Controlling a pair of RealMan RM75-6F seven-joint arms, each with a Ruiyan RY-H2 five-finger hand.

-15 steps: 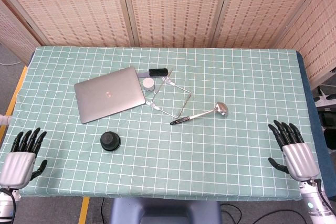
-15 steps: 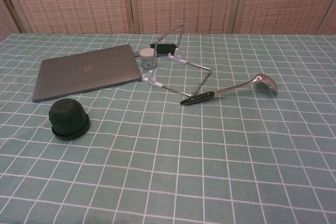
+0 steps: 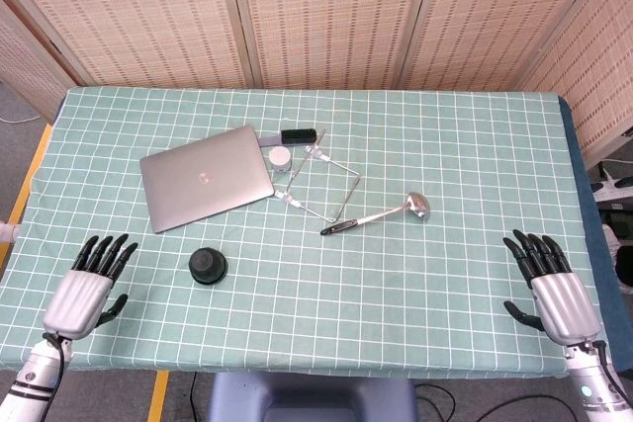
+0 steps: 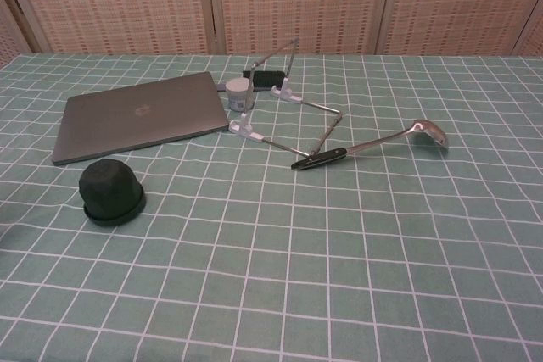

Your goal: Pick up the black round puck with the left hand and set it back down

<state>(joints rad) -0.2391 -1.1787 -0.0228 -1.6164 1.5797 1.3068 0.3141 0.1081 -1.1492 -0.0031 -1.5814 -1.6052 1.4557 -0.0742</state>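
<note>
The black round puck (image 3: 208, 266) (image 4: 110, 192) sits on the green checked tablecloth, just in front of the laptop. In the head view my left hand (image 3: 87, 286) hovers over the table's near left corner, fingers spread and empty, about a hand's width left of the puck. At the near right corner is my right hand (image 3: 552, 284), also with fingers apart and holding nothing. Neither hand shows in the chest view.
A closed grey laptop (image 3: 206, 177) lies behind the puck. To its right are a small white jar (image 3: 281, 158), a black block (image 3: 298, 135), a folding wire frame (image 3: 321, 183) and a metal ladle (image 3: 376, 215). Woven screens stand behind the table (image 3: 445, 135).
My left hand has moved right and forward onto the table, closer to the puck. The right hand has barely shifted. The objects lie as before.
</note>
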